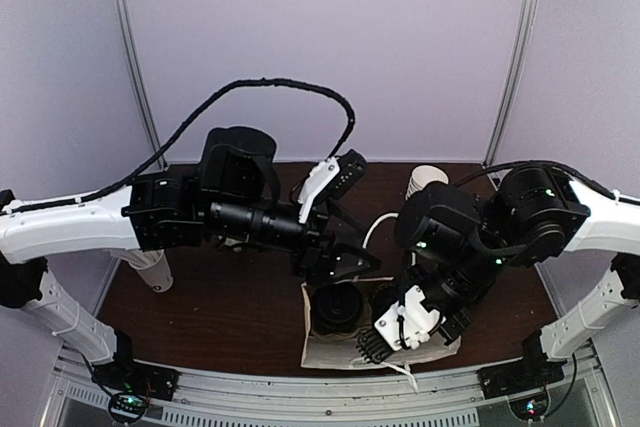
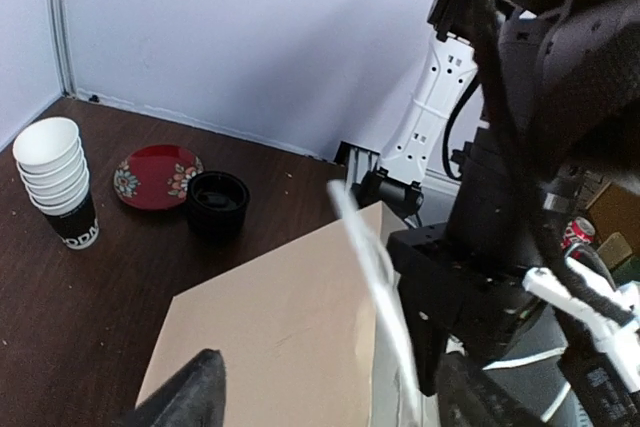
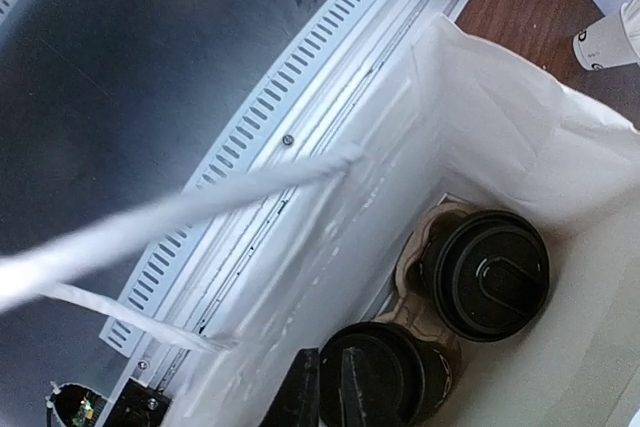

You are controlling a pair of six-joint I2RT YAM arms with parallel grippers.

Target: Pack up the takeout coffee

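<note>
Two black-lidded takeout coffee cups [image 3: 490, 272] [image 3: 385, 372] sit in a brown cardboard carrier [image 3: 420, 247] at the bottom of an open paper bag [image 3: 500, 117]. In the top view the bag [image 1: 345, 352] stands at the table's near edge, with the cups [image 1: 335, 309] dark inside it. My right gripper [image 3: 328, 367] reaches into the bag over the nearer cup's lid, fingers almost together with nothing seen between them. My left gripper [image 2: 330, 377] is open above the bag's brown outer wall [image 2: 280, 317], its white handle [image 2: 365, 257] between the fingers. It is at the bag's far rim in the top view [image 1: 345, 262].
A stack of white-rimmed paper cups [image 2: 55, 177], a red patterned plate [image 2: 157, 175] and a black lid [image 2: 218, 202] sit on the dark wood table behind the bag. The stack also shows in the top view [image 1: 425, 182]. The metal rail [image 3: 300, 117] runs along the table's near edge.
</note>
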